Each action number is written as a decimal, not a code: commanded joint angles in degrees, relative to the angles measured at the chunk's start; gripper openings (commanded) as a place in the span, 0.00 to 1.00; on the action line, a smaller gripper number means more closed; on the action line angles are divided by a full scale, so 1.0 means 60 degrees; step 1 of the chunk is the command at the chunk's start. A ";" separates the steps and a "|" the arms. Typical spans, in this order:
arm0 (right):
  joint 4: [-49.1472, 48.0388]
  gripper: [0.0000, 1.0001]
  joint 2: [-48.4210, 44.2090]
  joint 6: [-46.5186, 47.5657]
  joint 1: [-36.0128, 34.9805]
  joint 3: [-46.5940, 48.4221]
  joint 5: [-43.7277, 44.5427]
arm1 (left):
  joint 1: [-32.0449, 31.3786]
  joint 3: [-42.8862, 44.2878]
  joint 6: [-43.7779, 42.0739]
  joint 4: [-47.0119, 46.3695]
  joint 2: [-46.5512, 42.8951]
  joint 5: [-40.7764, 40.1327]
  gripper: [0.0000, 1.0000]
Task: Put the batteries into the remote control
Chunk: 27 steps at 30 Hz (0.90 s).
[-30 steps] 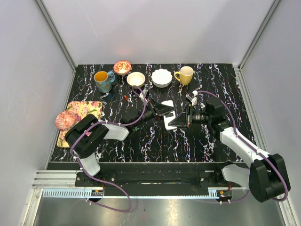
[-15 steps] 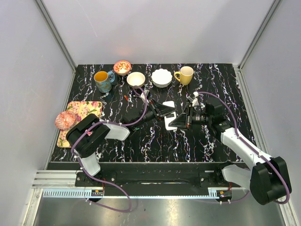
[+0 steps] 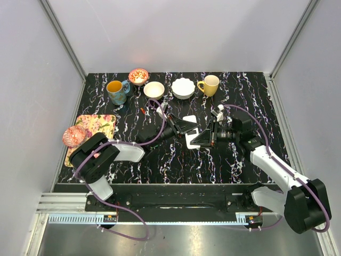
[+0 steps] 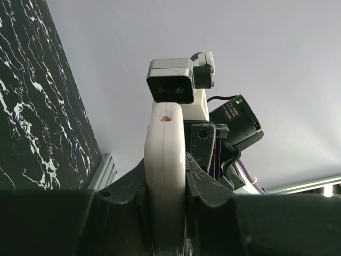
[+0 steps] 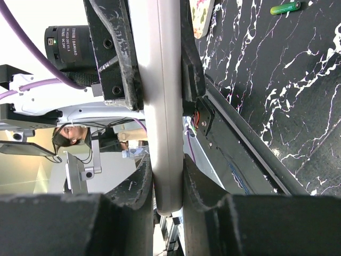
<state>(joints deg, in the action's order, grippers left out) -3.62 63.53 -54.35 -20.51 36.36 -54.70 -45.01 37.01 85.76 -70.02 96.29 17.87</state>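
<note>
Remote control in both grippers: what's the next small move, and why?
Probably open the left gripper and back off: it and the right gripper are both shut on the remote control, so neither can fetch the green battery on the table.

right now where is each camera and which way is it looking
top: above and behind, looking down at the table; left arm and right arm meet at the remote
left wrist: on the left arm, facing the right arm's camera; left gripper clamps the remote
right wrist: on the right arm, facing the left arm; right gripper clamps the remote
shared: the remote, edge-on in both wrist views
</note>
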 commanded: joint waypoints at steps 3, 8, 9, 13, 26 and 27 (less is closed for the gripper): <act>-0.0452 0.00 0.0486 -0.0390 0.0386 0.0576 0.3374 | -0.1564 0.0101 -0.0684 -0.1441 -0.0844 0.1988 0.00; -0.0525 0.00 0.0676 -0.0434 0.0503 0.0839 0.3593 | -0.1711 0.0115 -0.0699 -0.1411 -0.0741 0.2017 0.00; -0.0554 0.00 0.0735 -0.0434 0.0547 0.0883 0.3637 | -0.1740 0.0115 -0.0684 -0.1411 -0.0741 0.2046 0.00; -0.0598 0.03 0.0969 -0.0478 0.0664 0.1234 0.3711 | -0.1799 0.0130 -0.0655 -0.1455 -0.0668 0.2090 0.00; -0.0994 0.10 0.1643 -0.0669 0.0958 0.1528 0.3594 | -0.1887 0.0276 -0.0640 -0.1573 -0.0565 0.2368 0.00; -0.1008 0.11 0.1658 -0.0683 0.0972 0.1543 0.3594 | -0.1873 0.0291 -0.0655 -0.1558 -0.0551 0.2412 0.00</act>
<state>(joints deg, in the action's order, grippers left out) -2.28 69.65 -54.33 -18.55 41.06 -57.54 -45.82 36.97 84.49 -69.17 95.59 10.59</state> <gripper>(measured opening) 0.257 0.260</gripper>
